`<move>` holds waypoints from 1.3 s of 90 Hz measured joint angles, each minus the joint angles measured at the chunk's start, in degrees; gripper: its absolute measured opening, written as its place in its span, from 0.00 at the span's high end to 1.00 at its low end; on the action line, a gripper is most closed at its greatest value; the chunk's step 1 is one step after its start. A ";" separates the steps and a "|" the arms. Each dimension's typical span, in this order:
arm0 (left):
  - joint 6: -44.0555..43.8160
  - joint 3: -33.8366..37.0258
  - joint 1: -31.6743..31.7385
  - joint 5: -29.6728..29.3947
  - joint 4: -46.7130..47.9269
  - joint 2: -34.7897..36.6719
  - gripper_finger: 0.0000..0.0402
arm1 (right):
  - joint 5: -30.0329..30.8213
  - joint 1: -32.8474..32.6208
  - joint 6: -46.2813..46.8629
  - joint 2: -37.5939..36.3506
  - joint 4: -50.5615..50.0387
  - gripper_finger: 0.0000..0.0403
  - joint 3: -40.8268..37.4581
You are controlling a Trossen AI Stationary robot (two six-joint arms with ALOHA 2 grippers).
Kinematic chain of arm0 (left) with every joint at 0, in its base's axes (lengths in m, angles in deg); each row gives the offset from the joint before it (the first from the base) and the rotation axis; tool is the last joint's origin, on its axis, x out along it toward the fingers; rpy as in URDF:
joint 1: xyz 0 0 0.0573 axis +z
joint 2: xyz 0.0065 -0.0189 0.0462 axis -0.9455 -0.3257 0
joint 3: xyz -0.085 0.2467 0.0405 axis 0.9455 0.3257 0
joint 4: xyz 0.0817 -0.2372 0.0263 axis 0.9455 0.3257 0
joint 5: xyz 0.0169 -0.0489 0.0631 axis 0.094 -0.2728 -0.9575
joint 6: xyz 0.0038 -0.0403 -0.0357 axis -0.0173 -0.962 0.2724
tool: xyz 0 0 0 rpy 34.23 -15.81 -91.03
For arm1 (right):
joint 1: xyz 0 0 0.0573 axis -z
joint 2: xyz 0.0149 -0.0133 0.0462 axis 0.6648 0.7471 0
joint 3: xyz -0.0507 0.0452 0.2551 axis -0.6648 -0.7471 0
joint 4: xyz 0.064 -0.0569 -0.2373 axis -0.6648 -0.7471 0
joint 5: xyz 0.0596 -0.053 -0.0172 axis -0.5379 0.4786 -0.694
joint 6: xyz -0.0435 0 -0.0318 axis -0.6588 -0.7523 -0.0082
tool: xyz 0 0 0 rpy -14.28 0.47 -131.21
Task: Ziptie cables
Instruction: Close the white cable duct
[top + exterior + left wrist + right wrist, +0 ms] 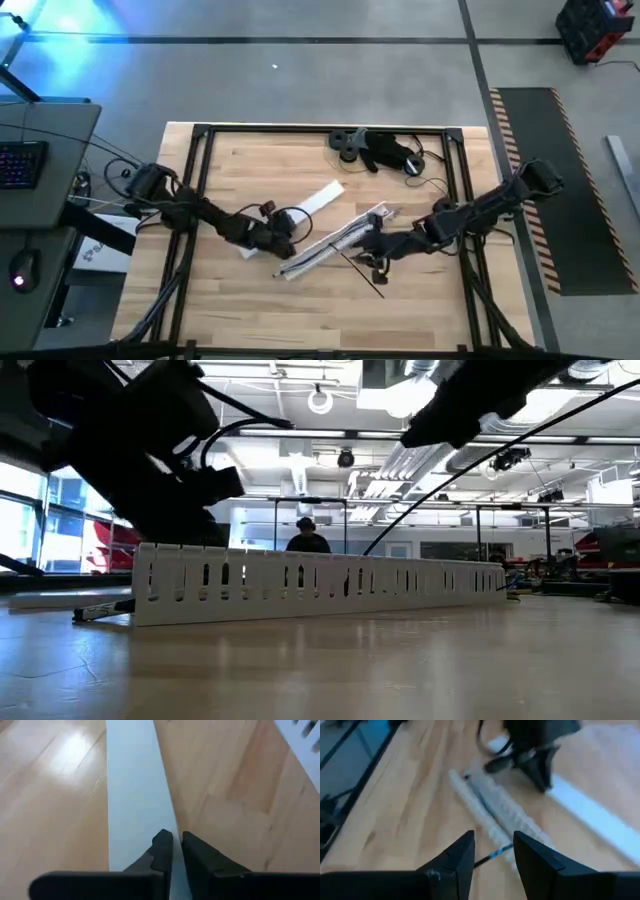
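Note:
A flat white plastic strip (322,197) lies on the wooden table (240,160). Next to it is a white comb-toothed rail (335,240) with grey cables (487,802) lying along its channel. One thin dark cable (365,275) with a blue-marked end (495,854) trails off the rail toward the near edge. My left gripper (177,847) is shut partway along the strip. My right gripper (494,852) hovers open above the near side of the rail's right end, the blue-marked cable below its gap. My left gripper meets the white strip at one long edge (172,832), near the middle of its length. The edge runs into the narrow slit between the two fingers. The fingers (540,770) slant down from above. The strip lies flat on the table.
A black frame (200,180) borders the table. Black round parts and a tangle of dark gear (375,150) sit at the far edge. A person (308,538) is in the room beyond the rail (320,585). Bare wood lies at the near side.

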 joint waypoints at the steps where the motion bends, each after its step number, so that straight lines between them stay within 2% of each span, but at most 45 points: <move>1: 0.54 0.03 0.05 0.21 -0.30 0.12 0.94 | -0.08 0.52 -0.10 0.00 -0.26 0.70 0.00; 18: 3.12 -1.26 -0.12 2.34 1.95 6.35 0.86 | -0.89 11.11 -2.60 1.15 -5.37 0.70 0.04; 30: -0.24 -3.09 -2.03 6.39 6.04 12.32 0.80 | -2.31 17.72 -2.89 4.66 -11.37 0.70 0.04; 35: -2.97 -3.59 -3.85 6.55 7.37 14.53 0.79 | 1.12 19.66 -2.86 5.80 -15.43 0.70 0.04; 45: -7.78 -3.69 -9.02 2.67 10.22 17.97 0.79 | 13.94 22.75 0.62 5.86 -24.76 0.70 -0.04; 50: -10.32 -3.69 -11.44 1.14 11.93 18.76 0.79 | 15.97 24.66 3.56 5.09 -30.07 0.70 -0.04; 62: -17.35 -3.69 -16.93 -1.97 15.54 19.32 0.81 | 7.13 29.00 8.12 4.70 -37.95 0.70 -0.21; 74: -24.10 -3.61 -21.24 -6.44 20.54 17.48 0.83 | -2.87 29.58 8.53 4.74 -36.82 0.70 -1.25; 81: -27.73 -2.94 -22.79 -8.80 22.75 16.23 0.84 | -10.63 28.25 12.28 4.74 -34.89 0.70 -1.25; 87: -30.47 -1.98 -23.37 -10.06 23.37 15.51 0.85 | -14.96 25.96 14.58 4.73 -33.20 0.70 -1.23; 97: -31.34 -0.59 -23.62 -11.06 23.00 15.96 0.86 | -15.83 22.16 15.54 3.87 -34.11 0.70 1.34; 105: -30.38 -0.42 -23.83 -12.26 23.67 17.08 0.87 | -12.13 20.52 10.12 2.26 -34.53 0.70 5.00; 112: -29.12 -0.45 -23.85 -14.56 24.01 18.57 0.87 | -10.32 20.25 0.16 1.75 -26.94 0.70 7.20; 117: -28.34 -0.47 -23.85 -16.62 24.25 19.74 0.87 | -13.93 21.15 -7.66 2.07 -17.23 0.69 7.69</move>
